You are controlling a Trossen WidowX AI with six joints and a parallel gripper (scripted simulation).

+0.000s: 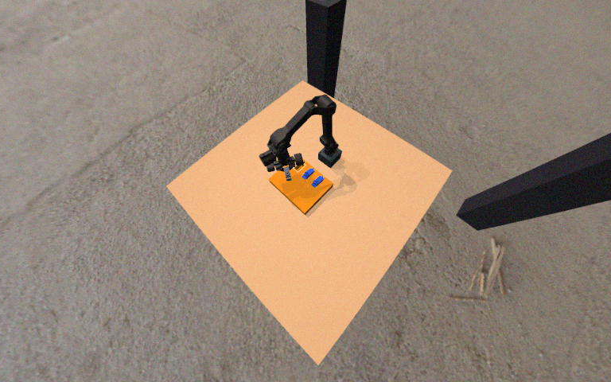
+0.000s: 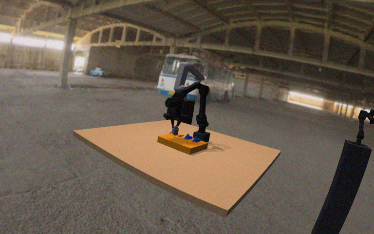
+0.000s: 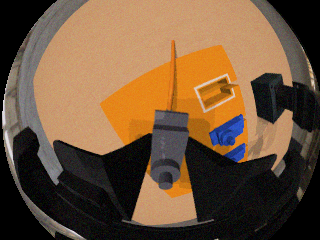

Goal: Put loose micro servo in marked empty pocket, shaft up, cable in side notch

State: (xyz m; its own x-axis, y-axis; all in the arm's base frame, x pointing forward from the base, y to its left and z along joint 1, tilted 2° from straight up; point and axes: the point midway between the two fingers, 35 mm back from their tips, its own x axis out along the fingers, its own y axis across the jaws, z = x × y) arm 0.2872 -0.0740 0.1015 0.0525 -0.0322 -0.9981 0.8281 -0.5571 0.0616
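I am carrying the grey micro servo (image 3: 170, 143) clamped between my jaws, held above the orange deck (image 3: 136, 110) and not touching it. The step in hand, as I judge it, is the carry across to the white-outlined pocket (image 3: 215, 94), and doing it well means two things: centring the servo body over that outline before any descent, and turning my wrist so the cable (image 3: 174, 74) lines up with the small notch on the pocket's side. The servo sits squarely in my gripper (image 3: 167, 160), body running along the line of my fingers, with its orange cable trailing away from me across the deck. Whether the output shaft end points up I cannot tell for sure from the wrist view.

The pocket lies off to the right of the servo in that view, well apart from it. Two blue servos (image 3: 227, 135) already sit in their own pockets just below the marked one, so I should come in from above rather than sweep sideways at deck level. From the exterior view my gripper (image 2: 175, 127) hangs over the deck's (image 2: 180, 143) far-left end.
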